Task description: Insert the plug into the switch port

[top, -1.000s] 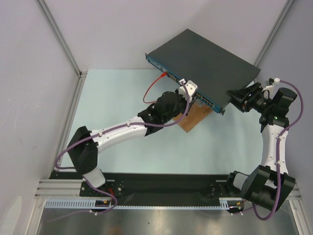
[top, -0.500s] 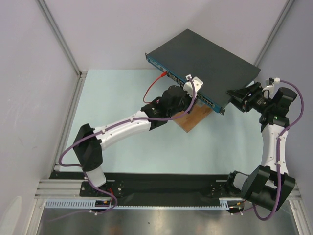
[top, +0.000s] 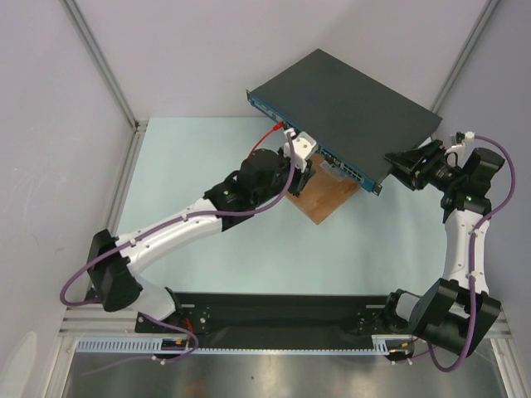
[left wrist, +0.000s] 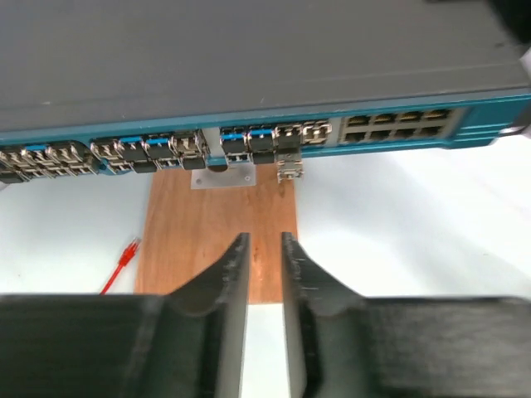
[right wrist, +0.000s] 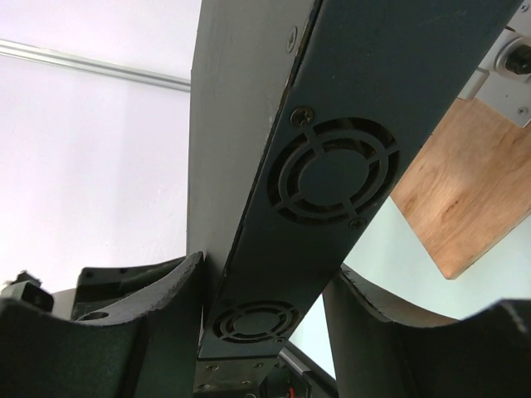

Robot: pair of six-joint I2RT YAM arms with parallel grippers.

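Note:
The switch (top: 348, 91) is a flat dark-grey box, tilted, its blue front face (left wrist: 390, 133) lined with small sockets. The middle of its front edge is over a wooden board (top: 328, 199). A small silver plug (left wrist: 289, 170) sticks out of a socket near the middle of the row. My left gripper (left wrist: 264, 239) hovers over the board a short way back from that face, open by a narrow gap with nothing in it. My right gripper (right wrist: 270, 269) is shut on the switch's fan end (right wrist: 332, 166), one finger on each flat side.
A red cable (top: 264, 143) runs across the pale table left of the board, its red tip (left wrist: 124, 253) lying loose on the table. A small metal plate (left wrist: 222, 177) sits on the board under the sockets. Enclosure walls stand close at left, back and right.
My left arm has drawn back from the switch's front face and shifted left, its jaws parting a little. The right arm and the switch have not moved.

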